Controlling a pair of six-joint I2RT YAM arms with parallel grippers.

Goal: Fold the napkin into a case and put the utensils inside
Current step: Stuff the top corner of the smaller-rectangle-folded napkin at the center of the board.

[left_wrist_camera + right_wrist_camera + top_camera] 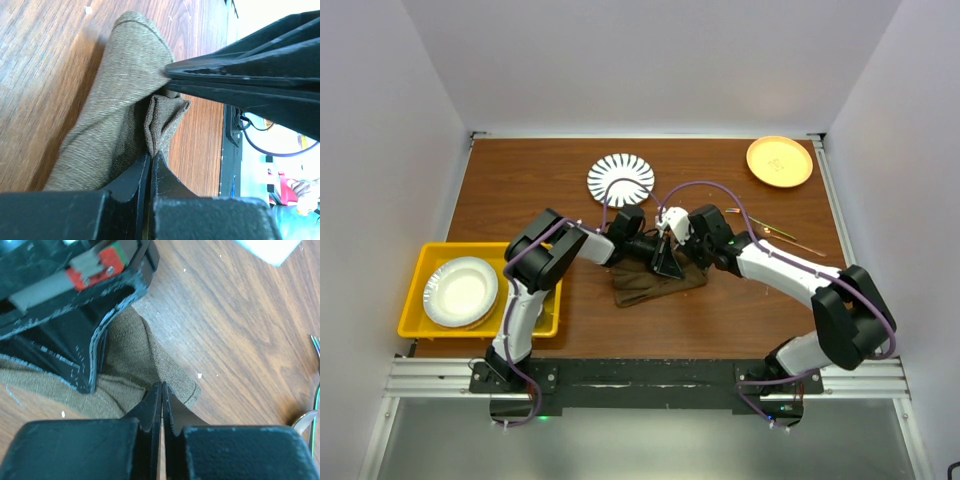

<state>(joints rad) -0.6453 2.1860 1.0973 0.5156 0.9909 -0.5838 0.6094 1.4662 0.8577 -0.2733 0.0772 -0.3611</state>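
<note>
Black two-finger left gripper (pixel 151 159) and right gripper (pixel 162 389) each pinch shut on the rumpled olive-brown cloth napkin (pixel 655 283) at mid-table, so folding seems partway: no case yet, two slim metal utensils (pixel 778 233) lying apart on the table.

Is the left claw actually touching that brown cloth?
Touching. The left wrist view shows the left gripper shut, with a fold of the napkin pinched between its fingertips.
</note>
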